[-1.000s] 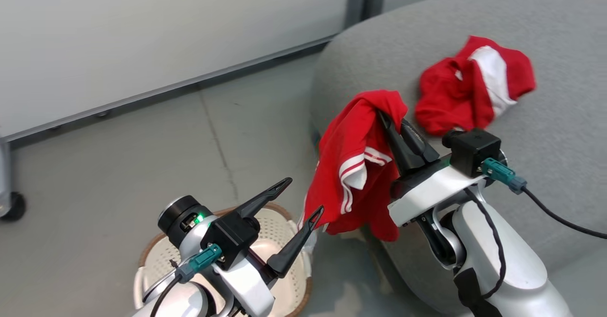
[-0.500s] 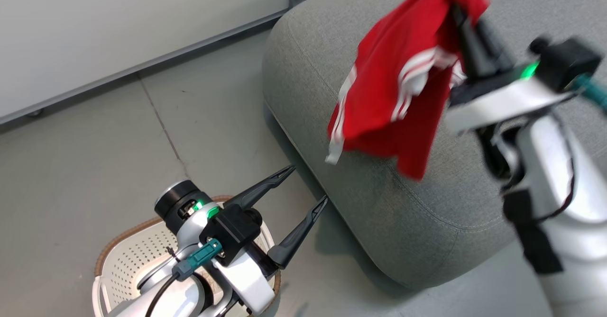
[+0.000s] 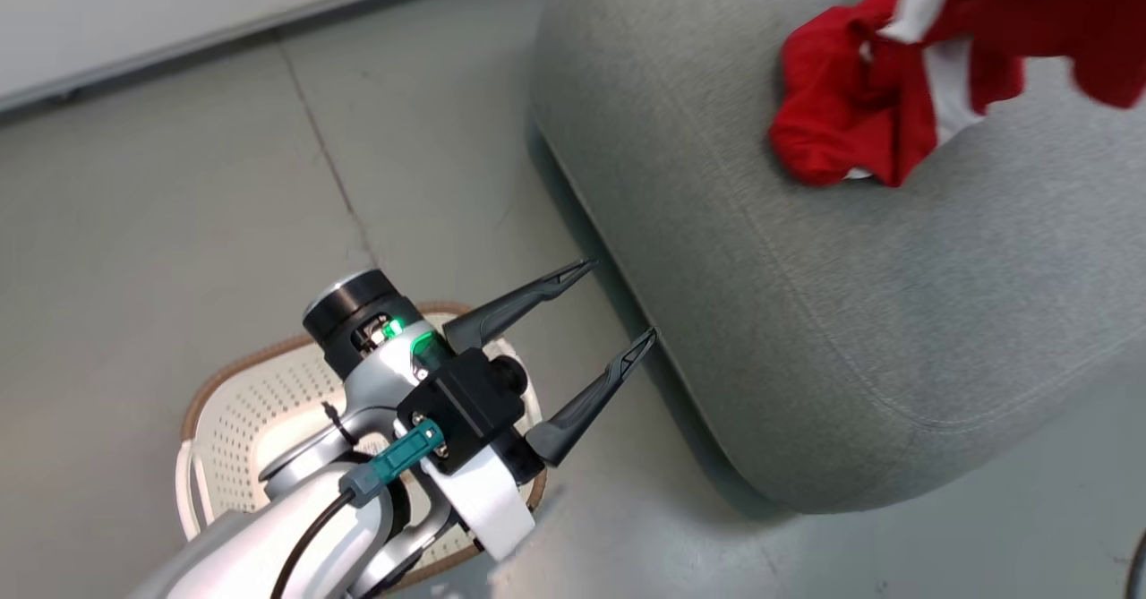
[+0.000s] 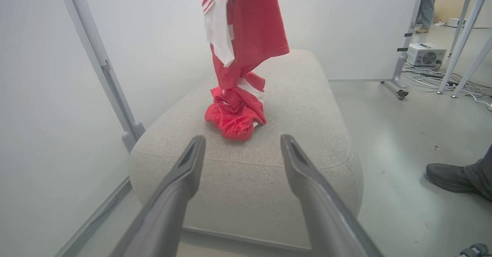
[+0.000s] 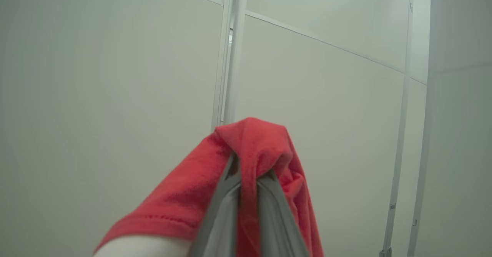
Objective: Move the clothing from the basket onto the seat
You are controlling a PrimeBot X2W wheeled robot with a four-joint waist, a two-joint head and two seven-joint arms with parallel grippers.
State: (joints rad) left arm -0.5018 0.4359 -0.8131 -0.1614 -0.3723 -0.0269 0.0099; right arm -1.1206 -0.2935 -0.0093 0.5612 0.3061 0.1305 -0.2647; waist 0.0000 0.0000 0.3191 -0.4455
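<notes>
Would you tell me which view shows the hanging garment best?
The left wrist view: the hanging garment dangles above the crumpled one on the seat. The head view catches its blurred edge; the right wrist view shows the fold pinched in the right gripper.

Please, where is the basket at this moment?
In the head view, the basket stands on the floor at the lower left, partly covered by the left end effector, just left of the seat's near corner.
</notes>
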